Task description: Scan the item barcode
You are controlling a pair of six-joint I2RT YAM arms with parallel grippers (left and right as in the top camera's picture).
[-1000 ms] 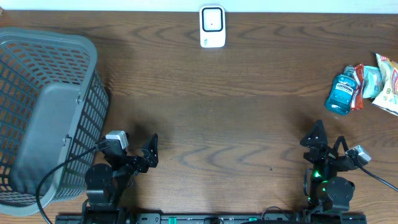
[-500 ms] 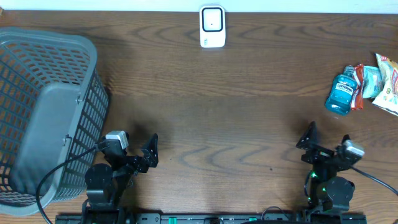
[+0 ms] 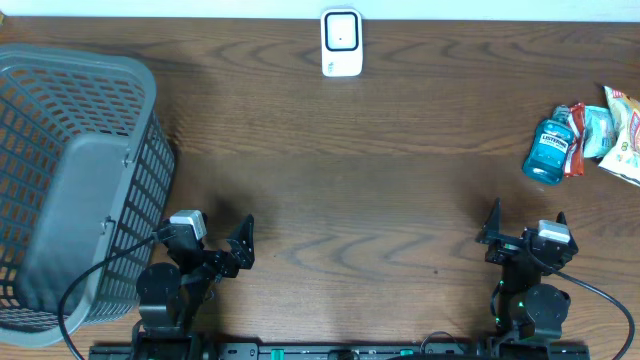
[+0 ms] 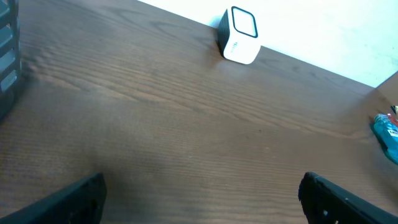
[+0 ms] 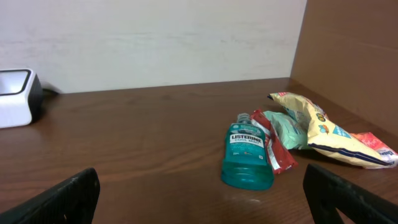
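Note:
A white barcode scanner (image 3: 341, 43) stands at the table's far edge, also seen as the scanner (image 4: 239, 35) in the left wrist view and the scanner (image 5: 17, 98) in the right wrist view. A blue mouthwash bottle (image 3: 547, 148) lies at the far right beside a red packet (image 3: 574, 140), a green packet (image 3: 598, 130) and a yellow snack bag (image 3: 625, 135). The bottle (image 5: 249, 159) lies ahead of my right gripper (image 3: 524, 232), which is open and empty. My left gripper (image 3: 243, 243) is open and empty near the front edge.
A large grey plastic basket (image 3: 75, 180) stands upright along the left of the table, next to the left arm. A white wall (image 5: 149, 37) backs the table and a brown board (image 5: 354, 50) stands at the right.
The right gripper has swung round at its wrist, its camera housing moving from the right side toward the middle. The left arm and all the items have stayed put.

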